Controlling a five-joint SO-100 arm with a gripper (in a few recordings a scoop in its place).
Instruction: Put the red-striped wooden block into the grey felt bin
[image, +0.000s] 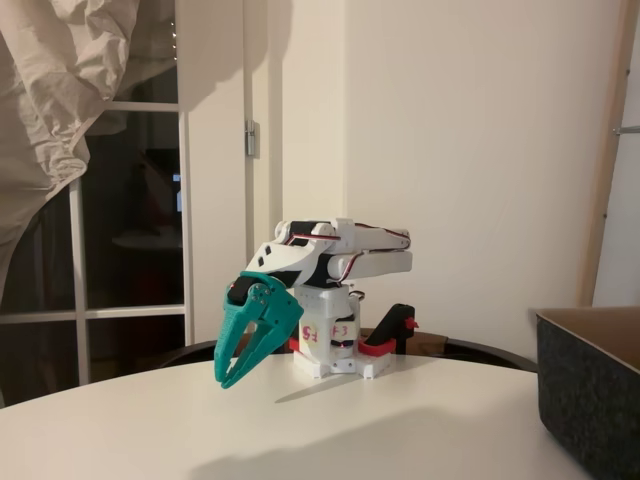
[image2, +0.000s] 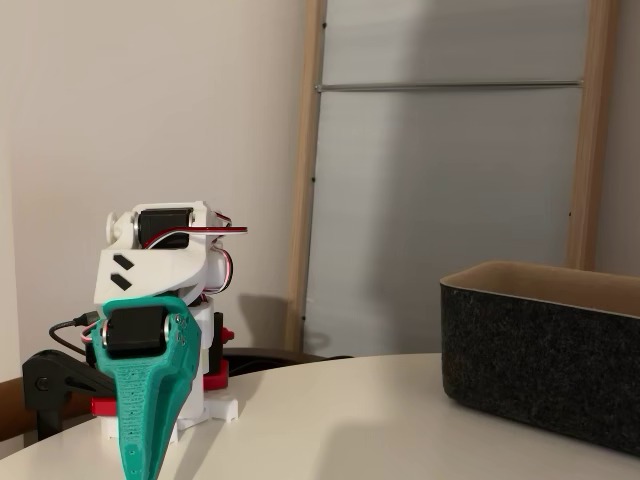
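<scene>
In a fixed view the crumpled curtain (image: 60, 90) hangs at the far left beside a dark window (image: 130, 230). Next comes the folded white arm (image: 335, 250) on its base at the back of the round white desk (image: 300, 430). Its teal pincer (image: 235, 375) droops toward the desk with the tips closed and nothing between them, so it reads as shut and empty. Behind the base sits a black and red clamp (image: 395, 335). At the right edge stands the grey felt bin (image: 590, 390), well apart from the arm, its tan inside just showing.

In the other fixed view the pincer (image2: 140, 455) is seen edge-on at lower left, and its opening cannot be judged from that side. The bin (image2: 545, 350) stands to the right.

I can't find the red-striped wooden block on the desk surface shown, so its place cannot be told.

The main risk, as I judge it, is a blind reach, since the low-hanging tips could scrape the desk or nudge the block away. A carry swung too low could also strike the bin's tall wall and push it.
</scene>
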